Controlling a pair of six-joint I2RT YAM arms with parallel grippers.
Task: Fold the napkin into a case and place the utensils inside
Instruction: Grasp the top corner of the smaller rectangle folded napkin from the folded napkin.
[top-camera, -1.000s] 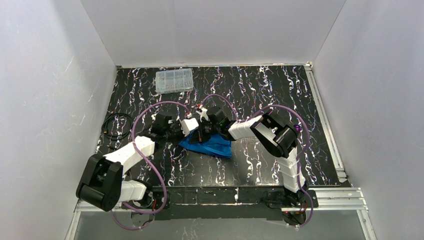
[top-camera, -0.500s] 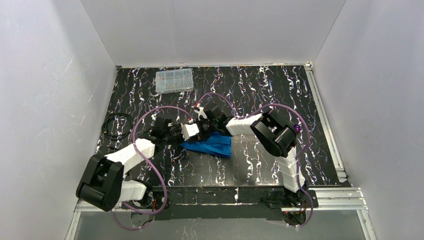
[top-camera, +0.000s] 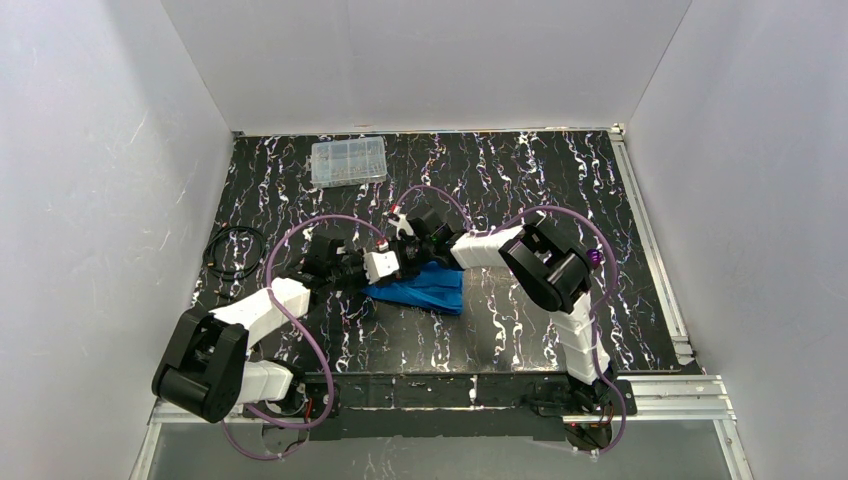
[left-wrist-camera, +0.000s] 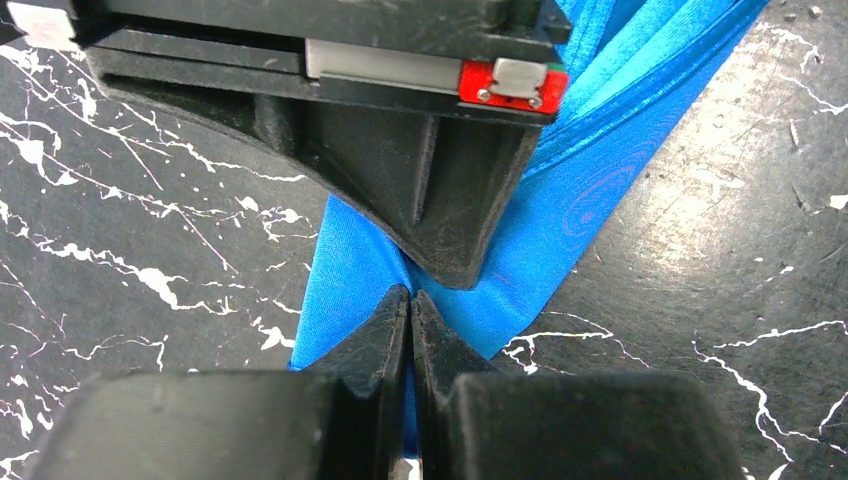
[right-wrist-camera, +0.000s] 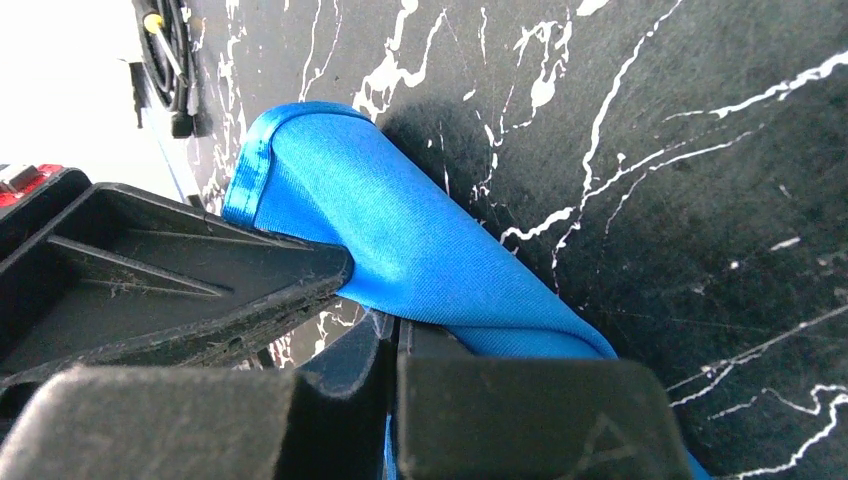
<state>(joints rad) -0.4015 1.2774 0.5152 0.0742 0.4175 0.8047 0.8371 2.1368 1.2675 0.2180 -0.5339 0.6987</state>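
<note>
The bright blue napkin (top-camera: 428, 288) lies mid-table as a folded wedge of several layers. Both grippers meet at its left end. My left gripper (top-camera: 392, 268) is shut, with a strip of blue cloth (left-wrist-camera: 600, 170) pinched between its fingers (left-wrist-camera: 375, 330). My right gripper (top-camera: 404, 256) is shut as well, the napkin (right-wrist-camera: 420, 240) draped over its tips and a blue edge caught in the slit. Each wrist view shows the other gripper's black finger (left-wrist-camera: 440, 200) (right-wrist-camera: 170, 290) close in front. The utensils are out of view.
A clear plastic compartment box (top-camera: 348, 161) stands at the back of the table, left of centre. A coiled black cable (top-camera: 232, 250) lies near the left wall. A metal rail (top-camera: 650, 240) runs along the table's right edge. Purple cables (top-camera: 300, 225) arch over both arms.
The left gripper has shifted a little to the front and the right one a little to the back left, with the napkin's left end still pinched, and the cloth there has drawn in slightly. Both stay shut.
</note>
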